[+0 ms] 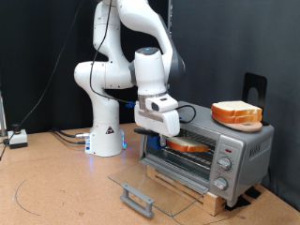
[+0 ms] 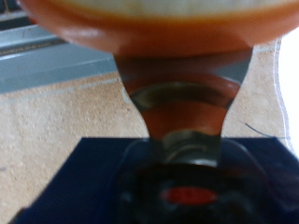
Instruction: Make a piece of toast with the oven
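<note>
The silver-grey oven (image 1: 246, 148) stands at the exterior view's right with its glass door (image 1: 159, 180) folded down flat. My gripper (image 1: 165, 139) hangs just in front of the oven's mouth, shut on the piece of toast (image 1: 192, 145), which lies level and reaches partly into the cavity over the rack. In the wrist view the toast (image 2: 149, 28) fills the upper part, orange crust edge nearest, with a blurred finger (image 2: 187, 131) below it and the oven's metal rack bars (image 2: 47, 51) beyond.
A pile of similar bread slices (image 1: 236, 112) sits on the oven's roof. The door's light grey bar handle (image 1: 137, 197) juts out over the table. Round knobs (image 1: 224, 171) line the oven's right front. The arm's white base (image 1: 106, 141) stands behind; a small box (image 1: 17, 139) sits at far left.
</note>
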You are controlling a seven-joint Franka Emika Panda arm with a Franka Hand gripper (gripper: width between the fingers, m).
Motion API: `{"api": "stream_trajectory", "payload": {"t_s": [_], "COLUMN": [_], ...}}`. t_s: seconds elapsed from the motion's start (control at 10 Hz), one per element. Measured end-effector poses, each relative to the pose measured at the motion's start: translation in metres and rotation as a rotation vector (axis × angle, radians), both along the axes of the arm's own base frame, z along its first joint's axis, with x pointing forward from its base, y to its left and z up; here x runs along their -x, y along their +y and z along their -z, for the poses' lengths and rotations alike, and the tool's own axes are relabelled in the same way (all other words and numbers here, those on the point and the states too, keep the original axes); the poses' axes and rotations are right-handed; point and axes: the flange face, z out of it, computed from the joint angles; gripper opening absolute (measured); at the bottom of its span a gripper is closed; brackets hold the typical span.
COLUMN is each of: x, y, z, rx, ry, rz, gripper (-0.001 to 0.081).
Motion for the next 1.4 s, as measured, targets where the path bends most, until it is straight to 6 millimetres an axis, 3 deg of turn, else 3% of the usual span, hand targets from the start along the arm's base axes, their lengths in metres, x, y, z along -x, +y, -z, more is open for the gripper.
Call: {"api": "stream_trajectory", "payload": {"t_s": [0.7,1.1,1.4], "x": [0.004,0.005,0.004], "y": [-0.061,-0.071,-0.064], "z": [0.001,0.004,0.003], "rx": [0.077,0.068,0.043], "ry": [0.018,0.029,0.034], "rz": [-0.029,-0.005,0.003], "gripper": [0.0395,0.0395,0.0395]}}
